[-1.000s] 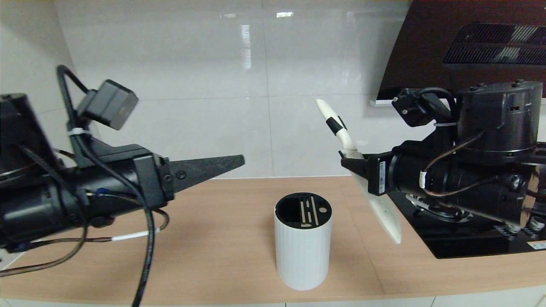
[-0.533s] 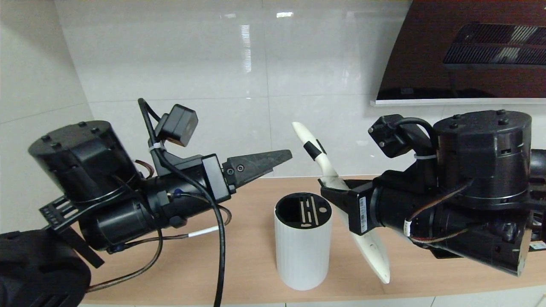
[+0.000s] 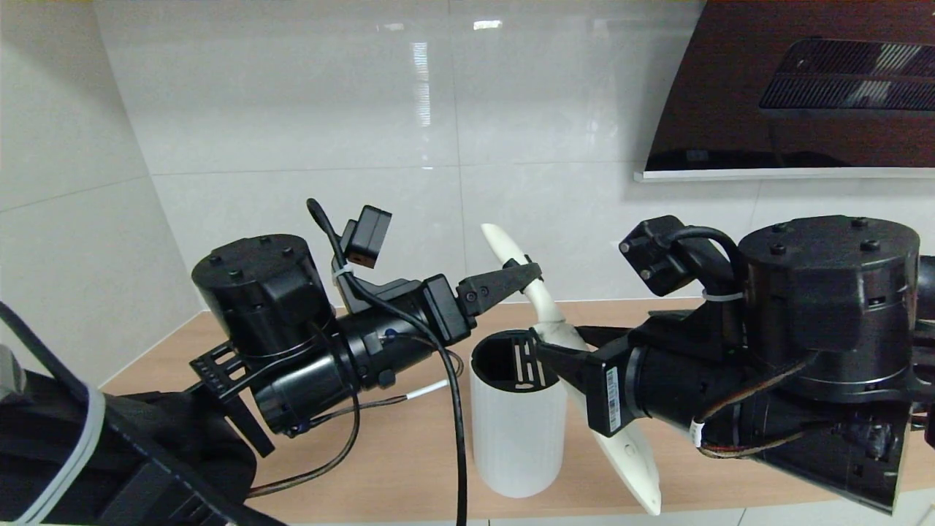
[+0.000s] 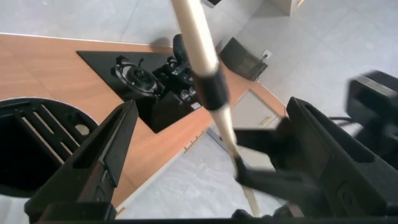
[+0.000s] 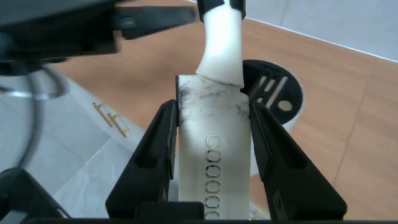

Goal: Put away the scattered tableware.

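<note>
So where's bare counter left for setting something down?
Bare counter lies left of the white holder and runs out to the left wall. It is crowded over the holder: the open left pincer straddles the spatula held by the right pincer.

Bright, even indoor light from above — it leaves a tall white streak of glare and a small hot spot on the glossy tiled wall (image 3: 420,73), and pale reflections on the dark range hood (image 3: 767,109). Shadows on the countertop (image 3: 409,453) are soft and faint. The white holder (image 3: 517,446) and the spatula (image 3: 544,307) are evenly lit, not washed out. Lines near the head view's side edges bow slightly — wide-lens distortion.
</note>
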Motion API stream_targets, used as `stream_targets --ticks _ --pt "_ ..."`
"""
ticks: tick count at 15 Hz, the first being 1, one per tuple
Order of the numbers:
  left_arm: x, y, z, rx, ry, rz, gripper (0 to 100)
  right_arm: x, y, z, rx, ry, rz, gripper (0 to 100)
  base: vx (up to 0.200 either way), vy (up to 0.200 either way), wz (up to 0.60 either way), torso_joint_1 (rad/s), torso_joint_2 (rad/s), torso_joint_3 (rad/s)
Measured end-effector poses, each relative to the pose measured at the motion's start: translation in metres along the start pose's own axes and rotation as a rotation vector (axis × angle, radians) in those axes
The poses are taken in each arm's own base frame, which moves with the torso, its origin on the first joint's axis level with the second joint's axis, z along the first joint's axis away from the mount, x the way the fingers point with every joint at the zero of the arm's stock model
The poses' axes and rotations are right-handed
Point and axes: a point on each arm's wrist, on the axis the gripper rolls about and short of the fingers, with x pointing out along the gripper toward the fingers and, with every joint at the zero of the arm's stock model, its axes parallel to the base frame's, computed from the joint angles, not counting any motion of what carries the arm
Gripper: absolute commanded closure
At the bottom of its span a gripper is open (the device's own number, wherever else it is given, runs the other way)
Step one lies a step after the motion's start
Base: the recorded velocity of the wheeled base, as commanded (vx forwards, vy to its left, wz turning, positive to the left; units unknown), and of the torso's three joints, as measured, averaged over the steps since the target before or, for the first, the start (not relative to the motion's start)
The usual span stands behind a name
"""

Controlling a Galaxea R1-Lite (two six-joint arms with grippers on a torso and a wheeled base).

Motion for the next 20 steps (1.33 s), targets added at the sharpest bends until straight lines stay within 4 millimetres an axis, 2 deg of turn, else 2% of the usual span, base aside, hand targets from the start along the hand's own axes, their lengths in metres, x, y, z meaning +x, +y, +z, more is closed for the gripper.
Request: stream_targets --ticks 12,13,20 --pt "0.007 -0.005 -0.005 0.02 -0.021 -0.018 0 0.004 0.013 -0.012 -0.01 0.042 0.042 100 0.0 0.0 0.0 0.0 0.0 0.0" --pt "0.007 -0.005 -0.006 0.019 -0.018 -0.019 100 0.004 0.013 -0.012 -0.011 0.044 0.041 100 0.0 0.0 0.0 0.0 0.0 0.0" --pt "0.008 -0.003 -0.008 0.016 -0.004 -0.016 100 0.004 0.013 -0.012 -0.006 0.041 0.04 100 0.0 0.0 0.0 0.0 0.0 0.0"
